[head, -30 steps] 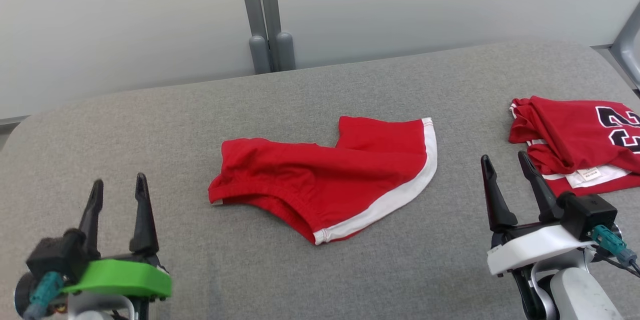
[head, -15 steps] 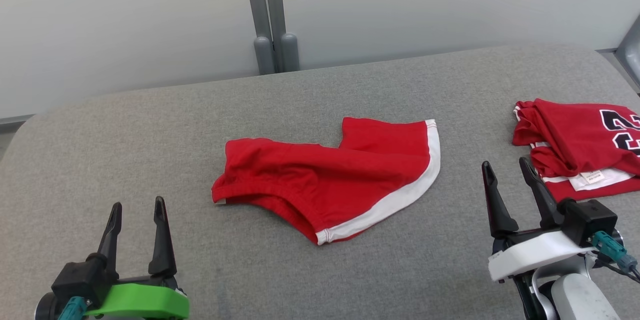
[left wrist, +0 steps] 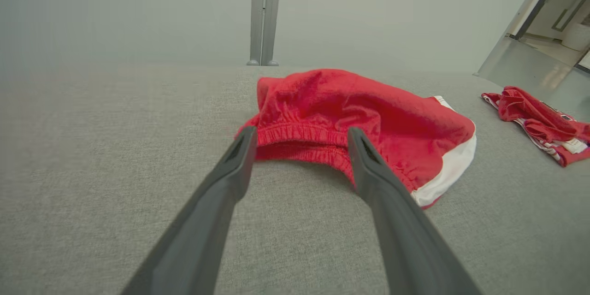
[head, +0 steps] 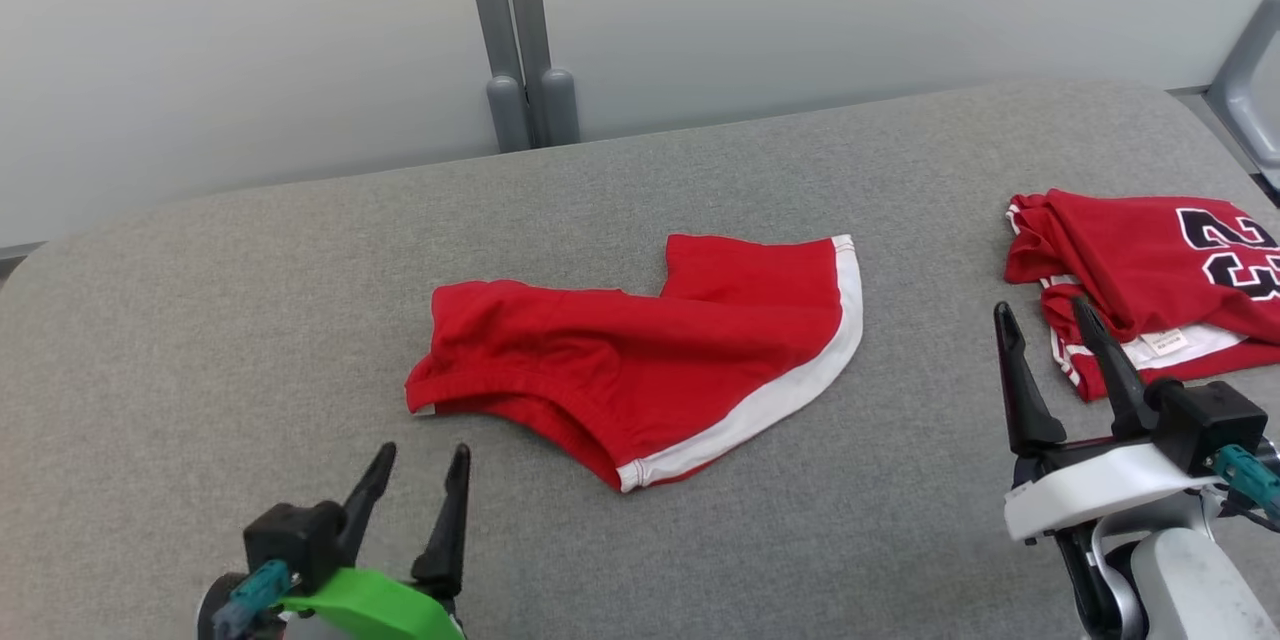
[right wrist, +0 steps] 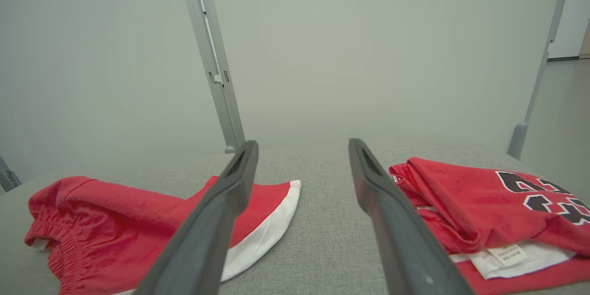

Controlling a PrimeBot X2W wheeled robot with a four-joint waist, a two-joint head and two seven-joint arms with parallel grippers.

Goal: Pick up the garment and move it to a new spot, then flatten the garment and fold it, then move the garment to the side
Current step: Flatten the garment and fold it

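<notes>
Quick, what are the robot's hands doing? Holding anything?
Left gripper: open, empty, pointed at the shorts.
Right gripper: open, empty.

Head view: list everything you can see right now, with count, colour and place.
red shorts with white trim: one, red and white, crumpled at table centre
red jersey with black numbers: one, red, folded at table's right edge
grey fabric-covered table: one, grey, under both garments
grey metal posts: two, grey, behind table
left gripper: one, green mount, dark fingers apart, lower left
right gripper: one, white mount, fingers apart, beside jersey
</notes>
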